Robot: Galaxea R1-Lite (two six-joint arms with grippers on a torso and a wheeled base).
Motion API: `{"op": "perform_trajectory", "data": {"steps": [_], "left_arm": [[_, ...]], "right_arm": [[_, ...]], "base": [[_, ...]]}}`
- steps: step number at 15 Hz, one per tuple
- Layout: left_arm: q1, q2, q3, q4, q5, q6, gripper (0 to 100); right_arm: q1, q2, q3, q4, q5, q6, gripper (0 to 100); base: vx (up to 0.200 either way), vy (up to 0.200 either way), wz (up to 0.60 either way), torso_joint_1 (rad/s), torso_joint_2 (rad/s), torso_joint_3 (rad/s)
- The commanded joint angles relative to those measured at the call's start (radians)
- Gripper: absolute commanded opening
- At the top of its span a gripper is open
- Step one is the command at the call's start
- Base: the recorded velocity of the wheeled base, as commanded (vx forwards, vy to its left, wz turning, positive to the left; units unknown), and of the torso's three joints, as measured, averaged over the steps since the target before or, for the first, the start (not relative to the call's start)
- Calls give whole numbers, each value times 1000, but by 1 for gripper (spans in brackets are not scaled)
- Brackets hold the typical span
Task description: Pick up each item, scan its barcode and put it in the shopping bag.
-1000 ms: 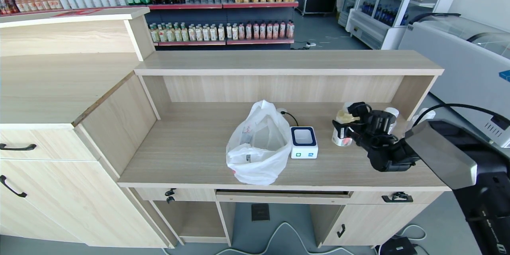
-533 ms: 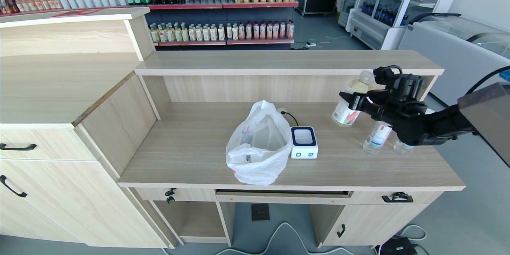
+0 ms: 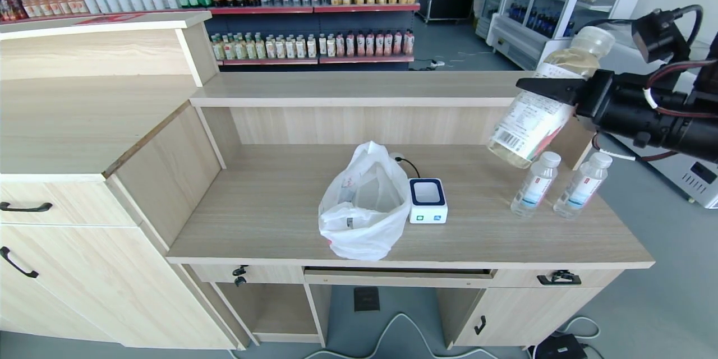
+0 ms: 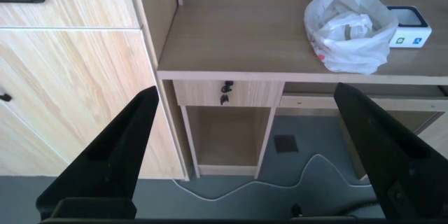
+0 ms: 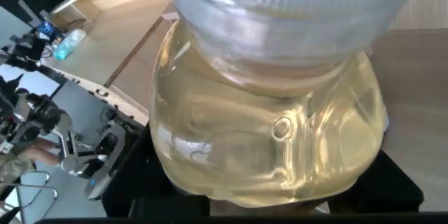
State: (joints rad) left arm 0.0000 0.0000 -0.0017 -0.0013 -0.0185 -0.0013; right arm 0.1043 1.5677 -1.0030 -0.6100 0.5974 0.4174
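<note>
My right gripper (image 3: 545, 90) is shut on a clear bottle of pale yellow drink (image 3: 533, 115), which it holds tilted in the air above the right end of the counter, white cap up and to the right. The same bottle (image 5: 273, 112) looms close in the right wrist view. A white barcode scanner (image 3: 428, 200) sits mid-counter, with the open white shopping bag (image 3: 364, 207) just left of it. Two small water bottles (image 3: 535, 184) (image 3: 582, 185) stand below the held bottle. My left gripper (image 4: 245, 182) hangs open, raised in front of the counter, facing the bag (image 4: 350, 24) and scanner (image 4: 409, 28).
The wooden counter (image 3: 269, 219) has a raised back ledge (image 3: 404, 87) and a side wall on the left. A black cable (image 3: 411, 165) runs behind the scanner. Drawers and cabinet doors (image 4: 70, 77) lie below the counter. Shelves of bottles stand far behind.
My right arm has lifted the yellow drink bottle off the counter, up and to the right, tilting it. The two water bottles behind it have come into sight.
</note>
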Motion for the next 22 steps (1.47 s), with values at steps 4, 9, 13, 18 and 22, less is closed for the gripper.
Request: {"op": "perform_trajectory", "data": {"steps": [4, 9, 13, 18, 22], "left_arm": [[0, 0, 0, 0, 0, 0, 100], [0, 0, 0, 0, 0, 0, 100], [0, 0, 0, 0, 0, -2, 100], [0, 0, 0, 0, 0, 0, 100], [0, 0, 0, 0, 0, 0, 100]], "right_arm": [[8, -321, 210, 10, 205, 146, 0], [15, -390, 221, 13, 341, 202, 0], [52, -502, 284, 56, 446, 271, 0], [97, -512, 273, 59, 446, 273, 0], [98, -521, 280, 70, 446, 273, 0]], "base": [[0, 0, 0, 0, 0, 0], [0, 0, 0, 0, 0, 0], [0, 0, 0, 0, 0, 0], [0, 0, 0, 0, 0, 0], [0, 0, 0, 0, 0, 0]]}}
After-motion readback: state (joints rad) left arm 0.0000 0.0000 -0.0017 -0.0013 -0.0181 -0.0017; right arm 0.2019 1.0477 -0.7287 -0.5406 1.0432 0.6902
